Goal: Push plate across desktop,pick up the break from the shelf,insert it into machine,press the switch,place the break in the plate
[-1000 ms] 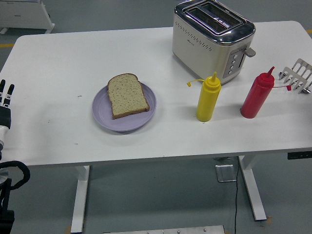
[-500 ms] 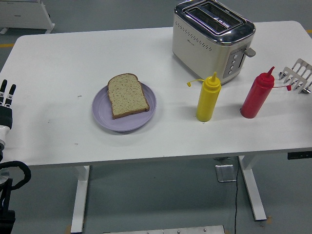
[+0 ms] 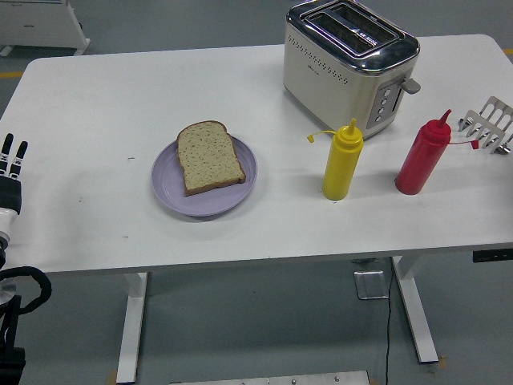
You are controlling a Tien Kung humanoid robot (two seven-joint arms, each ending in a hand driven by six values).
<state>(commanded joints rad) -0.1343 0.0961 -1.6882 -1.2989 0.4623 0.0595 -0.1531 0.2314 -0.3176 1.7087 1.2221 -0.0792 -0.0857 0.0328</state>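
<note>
A slice of brown bread (image 3: pixel 210 156) lies flat on a lilac plate (image 3: pixel 166 188) near the middle of the white table. The silver toaster (image 3: pixel 349 63) stands at the back right with both slots empty and its lever on the right end. A metal bread rack (image 3: pixel 490 123) stands empty at the right edge. My left hand (image 3: pixel 11 171) rests at the table's left edge, far from the plate, fingers straight and holding nothing. The right hand does not show.
A yellow squeeze bottle (image 3: pixel 342 160) and a red squeeze bottle (image 3: pixel 423 156) stand in front of the toaster, between plate and rack. A white cabinet (image 3: pixel 40 22) sits on the floor at the top left.
My left hand has edged slightly right and down along the table's left edge. Nothing else has moved.
</note>
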